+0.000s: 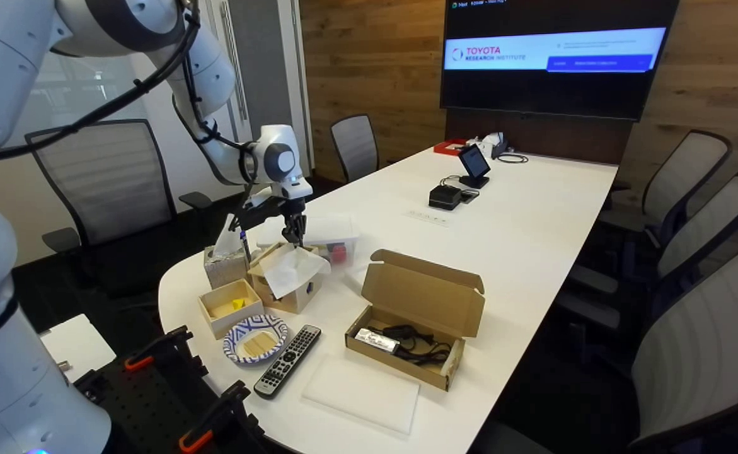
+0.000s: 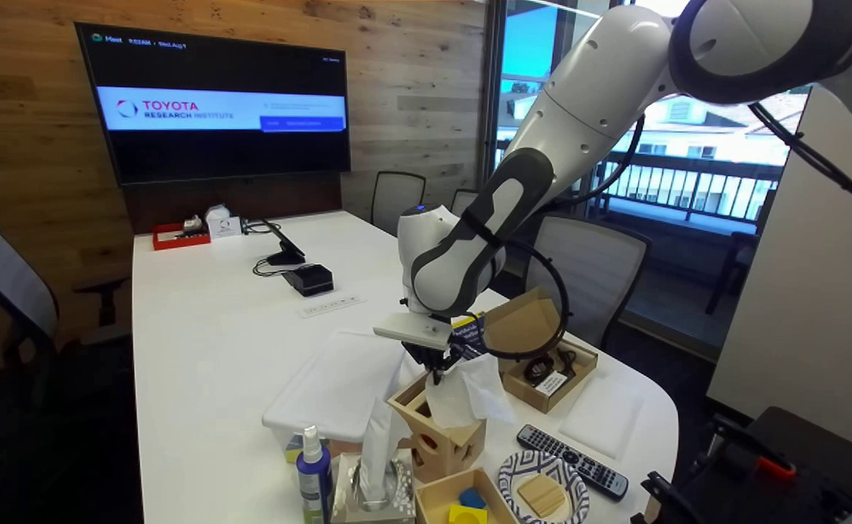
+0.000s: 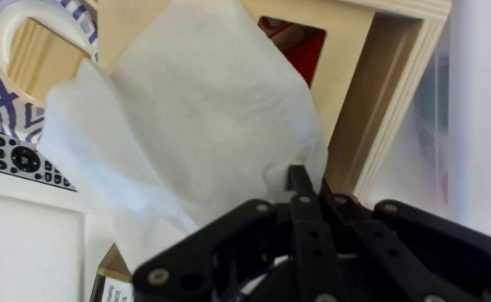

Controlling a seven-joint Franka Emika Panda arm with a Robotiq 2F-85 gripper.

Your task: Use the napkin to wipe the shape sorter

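The napkin [image 1: 297, 270] is pinched by the gripper [image 3: 311, 180] over the shape sorter [image 2: 449, 453]; laying it on top seems underway, letting go needed next.

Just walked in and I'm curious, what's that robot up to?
A robot arm holds a white napkin in its claw over the wooden shape sorter on the table. The napkin covers part of the sorter's top and hangs past an edge. Likely it is laying the napkin over the sorter, or about to; stills can't settle that.
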